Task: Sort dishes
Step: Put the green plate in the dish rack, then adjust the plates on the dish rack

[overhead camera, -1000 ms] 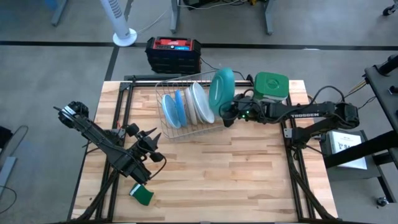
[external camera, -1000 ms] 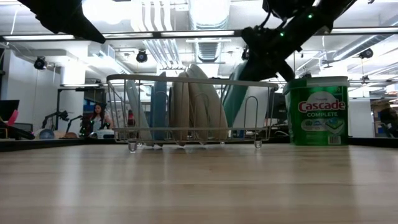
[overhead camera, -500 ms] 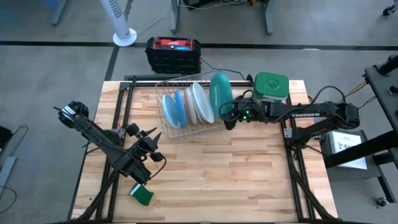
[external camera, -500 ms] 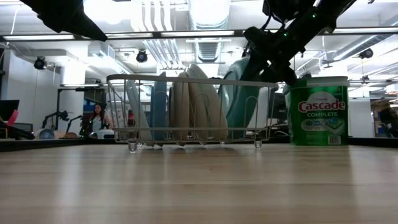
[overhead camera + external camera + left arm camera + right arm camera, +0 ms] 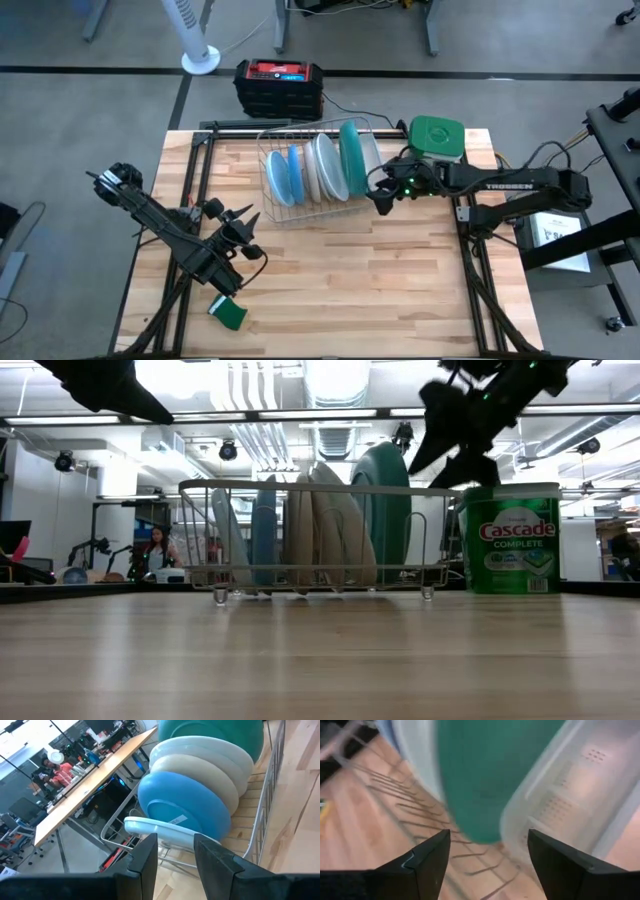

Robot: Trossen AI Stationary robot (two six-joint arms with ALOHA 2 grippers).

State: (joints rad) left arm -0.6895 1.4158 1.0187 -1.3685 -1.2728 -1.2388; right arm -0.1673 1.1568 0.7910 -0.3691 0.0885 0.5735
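Left gripper (image 5: 243,236) over the counter's left side, holding nothing, jaw state unclear; farther back, right gripper (image 5: 381,190) open beside the teal plate (image 5: 351,160), upright in the rack (image 5: 300,213) with white plates (image 5: 322,167) and blue plates (image 5: 280,175)

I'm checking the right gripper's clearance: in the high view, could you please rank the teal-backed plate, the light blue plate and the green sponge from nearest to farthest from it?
From the right gripper:
1. Teal-backed plate, in the rack's end beside it.
2. Light blue plate, at the rack's far end.
3. Green sponge, near the table's front, by the left arm.
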